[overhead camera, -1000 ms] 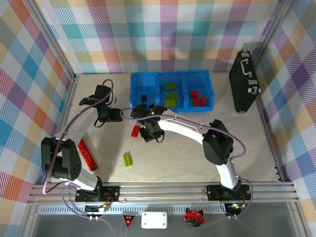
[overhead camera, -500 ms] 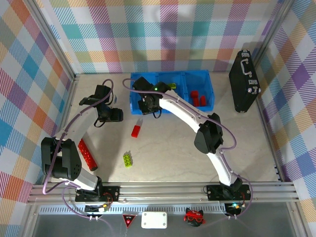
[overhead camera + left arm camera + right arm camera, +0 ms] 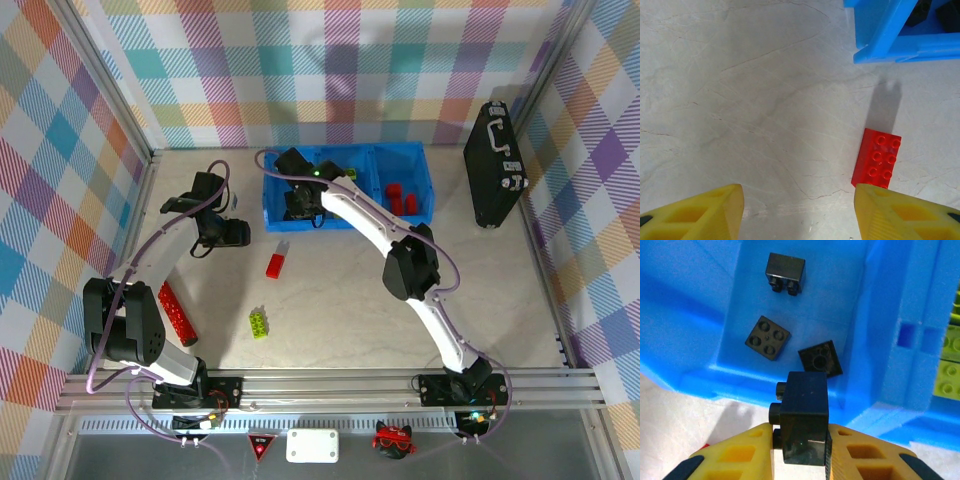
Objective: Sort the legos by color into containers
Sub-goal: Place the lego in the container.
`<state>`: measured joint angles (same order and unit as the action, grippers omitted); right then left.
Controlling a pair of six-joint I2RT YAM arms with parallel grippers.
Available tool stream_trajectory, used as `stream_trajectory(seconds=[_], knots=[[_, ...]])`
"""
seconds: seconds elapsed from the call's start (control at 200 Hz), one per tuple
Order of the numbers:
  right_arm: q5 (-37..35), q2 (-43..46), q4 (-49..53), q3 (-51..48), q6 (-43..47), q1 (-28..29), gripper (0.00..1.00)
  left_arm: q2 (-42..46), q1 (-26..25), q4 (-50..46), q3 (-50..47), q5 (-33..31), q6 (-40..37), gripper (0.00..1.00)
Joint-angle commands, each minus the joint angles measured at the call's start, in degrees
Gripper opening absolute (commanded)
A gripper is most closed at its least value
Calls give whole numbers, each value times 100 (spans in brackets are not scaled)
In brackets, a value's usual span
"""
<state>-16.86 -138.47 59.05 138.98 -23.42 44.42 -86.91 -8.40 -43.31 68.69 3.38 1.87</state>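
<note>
My right gripper (image 3: 800,450) is shut on a black lego (image 3: 802,415), held over the near wall of the left blue container (image 3: 725,305). Three more black legos (image 3: 768,337) lie on that bin's floor, and lime ones (image 3: 950,365) show in the adjoining bin. From above, the right gripper (image 3: 300,205) hangs at the left bin of the containers (image 3: 425,205); red legos (image 3: 400,198) lie in the right bin. My left gripper (image 3: 797,215) is open above bare table, with a red lego (image 3: 876,157) just beyond its right finger. It stands left of that lego (image 3: 277,264).
A long red tube (image 3: 176,312) lies by the left arm's base and a lime lego (image 3: 259,322) in the middle of the near table. A black handled case (image 3: 495,165) leans at the right wall. The blue bin's corner (image 3: 890,40) is ahead of the left gripper.
The right arm has swung from the table's middle up to the left bin, carrying the black lego. The left arm has stayed put.
</note>
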Motion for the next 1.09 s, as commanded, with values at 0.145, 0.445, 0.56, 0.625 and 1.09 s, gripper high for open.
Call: stream_trajectory(seconds=[0.145, 0.445, 0.56, 0.625, 1.09], knots=[[-230, -349, -380, 350, 163, -21, 30, 96, 89, -2, -22, 117, -4, 60], [-212, -487, -293, 533, 173, -52, 37, 95, 93, 6, -32, 144, 11, 60], [-187, -377, -230, 534, 181, -51, 43, 96, 93, 0, -31, 163, 12, 60], [-177, -286, -175, 534, 171, -51, 45, 96, 93, -6, -31, 179, 9, 60], [-163, 1028, 42, -363, 83, -31, 47, -213, -49, -103, -39, 500, -12, 60]])
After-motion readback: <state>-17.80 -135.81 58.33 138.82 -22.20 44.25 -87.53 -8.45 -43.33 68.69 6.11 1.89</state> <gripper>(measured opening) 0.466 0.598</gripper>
